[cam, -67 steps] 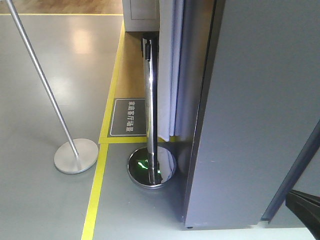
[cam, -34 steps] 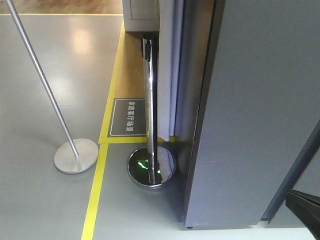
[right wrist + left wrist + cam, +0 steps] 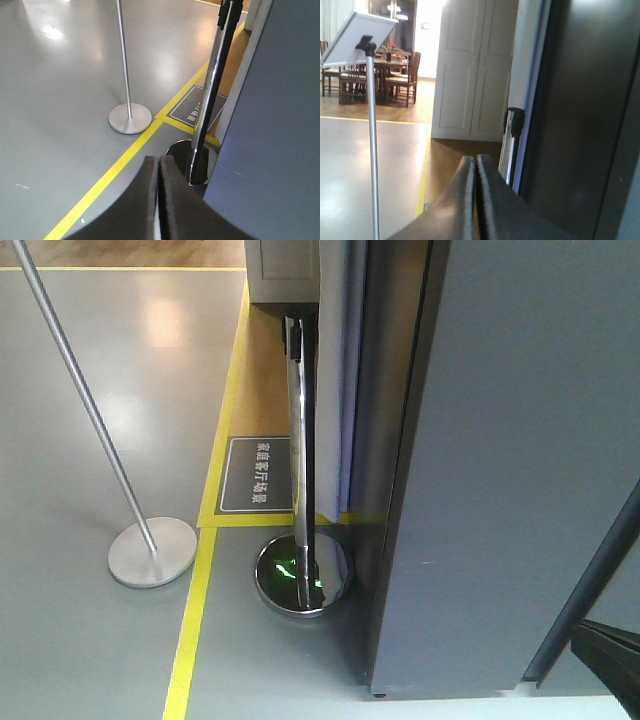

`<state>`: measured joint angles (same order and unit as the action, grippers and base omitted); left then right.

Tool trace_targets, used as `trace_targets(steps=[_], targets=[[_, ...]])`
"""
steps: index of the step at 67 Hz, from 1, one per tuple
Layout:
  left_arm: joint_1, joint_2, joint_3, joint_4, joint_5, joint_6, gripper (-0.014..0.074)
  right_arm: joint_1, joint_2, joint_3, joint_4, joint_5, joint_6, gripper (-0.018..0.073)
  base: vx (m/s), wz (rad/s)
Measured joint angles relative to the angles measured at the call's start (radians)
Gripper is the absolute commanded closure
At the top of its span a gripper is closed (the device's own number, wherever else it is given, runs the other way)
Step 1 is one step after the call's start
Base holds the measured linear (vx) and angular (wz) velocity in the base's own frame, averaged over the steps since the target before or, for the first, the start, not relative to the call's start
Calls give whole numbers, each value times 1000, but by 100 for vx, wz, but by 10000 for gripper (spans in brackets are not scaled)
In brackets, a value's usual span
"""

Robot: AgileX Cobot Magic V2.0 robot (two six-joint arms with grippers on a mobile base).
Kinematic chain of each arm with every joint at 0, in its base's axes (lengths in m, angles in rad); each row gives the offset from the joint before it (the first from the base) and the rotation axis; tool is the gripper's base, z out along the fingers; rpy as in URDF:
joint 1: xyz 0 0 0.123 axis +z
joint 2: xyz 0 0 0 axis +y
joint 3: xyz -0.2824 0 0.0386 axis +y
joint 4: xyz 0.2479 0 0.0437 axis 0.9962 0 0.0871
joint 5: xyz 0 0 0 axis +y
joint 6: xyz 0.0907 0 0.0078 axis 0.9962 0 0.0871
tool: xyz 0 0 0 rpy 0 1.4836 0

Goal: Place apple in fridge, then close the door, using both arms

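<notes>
1. Left wrist view, item one: my left pincer point(image 3: 476, 200), both fingers pressed flat together along a thin seam, with nothing held between them. It pointed past the dark grey door point(image 3: 580, 115) toward a pale cupboard point(image 3: 470, 70) on the far side.
2. Right wrist view: my right pincer point(image 3: 159, 200), likewise closed tight and empty, hanging over the grey floor point(image 3: 60, 100) with the yellow floor line point(image 3: 110, 175) running beneath it.
3. Fridge point(image 3: 520, 460): a tall dark grey face filling the right of the front view. A narrow pale strip showed along its left edge; whether that was lining in a remaining gap, I could not tell.
4. Apple: not visible in any view. With both pincers empty, I judged it was already inside, though no shelf or bin was showing to confirm it.
5. Containers: none open to view; contents could not be listed.
6. Step in hand, by my judgement: the closing of the door, at or near its end.
7. Next move, as I judged it: a flat push on the outer face if any gap remained, then drawing both arms clear.
8. Sundries: chrome pole point(image 3: 300, 460) with mirrored round base, just left of the fridge; second pole with matt base point(image 3: 152, 552), further left; sign stand point(image 3: 370, 125).
</notes>
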<state>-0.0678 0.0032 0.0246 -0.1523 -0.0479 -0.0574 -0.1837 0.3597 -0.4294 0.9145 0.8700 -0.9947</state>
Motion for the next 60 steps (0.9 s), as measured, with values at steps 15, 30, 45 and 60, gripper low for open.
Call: trace_targets(steps=[15,30,45,60], targets=[[7,-14,0,3,77,0,604,0,0,1,1,0,0,565,0,0],[53,-14,0,3,79,0,604,0,0,1,1,0,0,565,0,0],[99,-14,0,3,79,-1,604,0,0,1,1,0,0,565,0,0],[102,-14,0,2,79,-1,604,0,0,1,1,0,0,565,0,0]])
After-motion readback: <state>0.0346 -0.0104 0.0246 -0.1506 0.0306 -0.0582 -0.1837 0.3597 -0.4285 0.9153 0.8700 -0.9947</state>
